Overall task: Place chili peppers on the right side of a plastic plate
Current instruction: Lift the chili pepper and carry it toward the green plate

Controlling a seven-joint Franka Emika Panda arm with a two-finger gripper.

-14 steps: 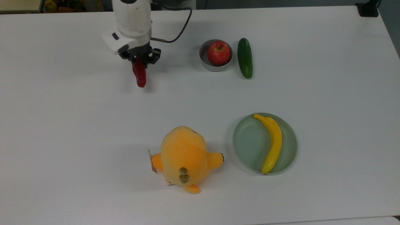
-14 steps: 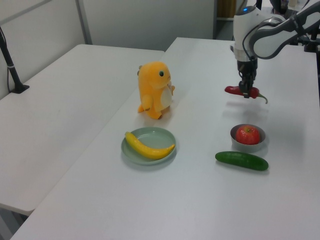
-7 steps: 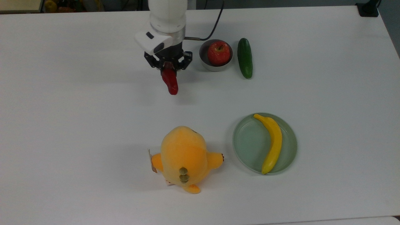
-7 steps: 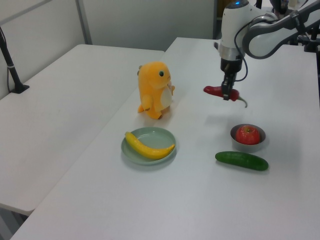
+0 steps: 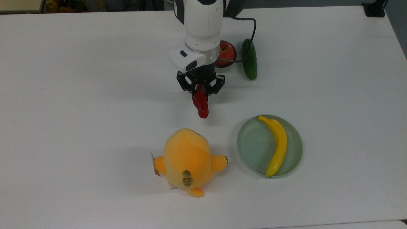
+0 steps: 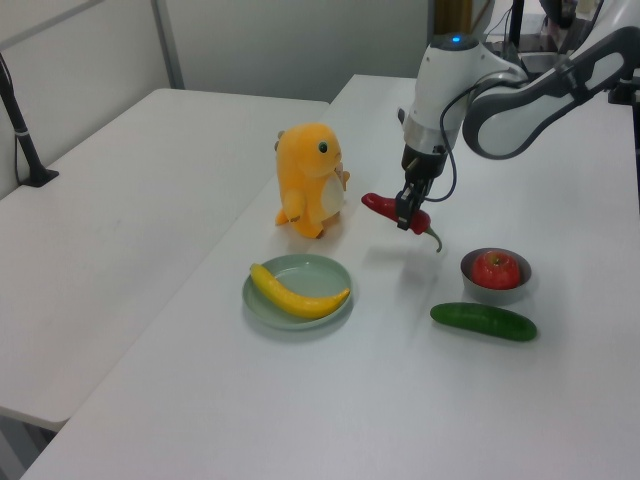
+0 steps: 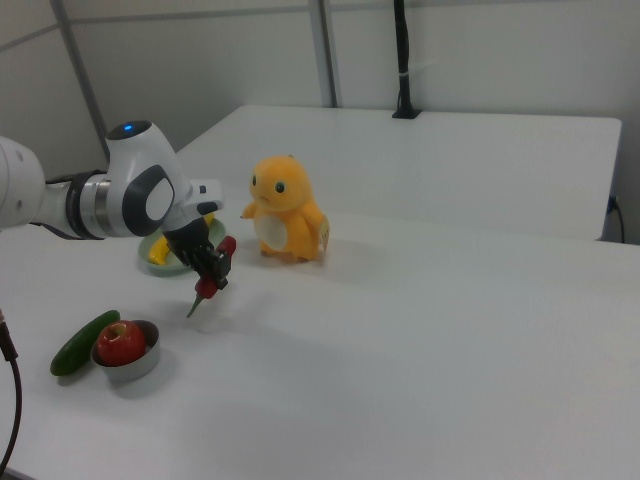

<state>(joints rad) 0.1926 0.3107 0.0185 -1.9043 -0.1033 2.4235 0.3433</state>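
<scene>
The red chili pepper (image 5: 200, 105) hangs above the table, with my gripper (image 5: 200, 90) shut around its middle. In the left view the chili pepper (image 6: 385, 207) is held tilted, its green stem (image 6: 433, 238) trailing to the left view's right, and my gripper (image 6: 410, 214) clamps it near the middle. In the right view my gripper (image 7: 211, 270) holds the chili pepper (image 7: 222, 251) in front of the plate. The pale-green plastic plate (image 5: 254, 146) lies to the top view's lower right of the chili pepper, with a yellow banana (image 5: 278, 144) on its right half.
An orange plush toy (image 5: 187, 159) stands left of the plate in the top view. A grey metal bowl (image 6: 495, 290) holds a red apple (image 6: 495, 269), and a dark green cucumber (image 5: 249, 59) lies beside it. My arm partly covers the bowl in the top view.
My gripper has carried the chili pepper from the top view's upper left toward the middle of the table, nearer the plate and the plush toy. Everything else stayed where it was.
</scene>
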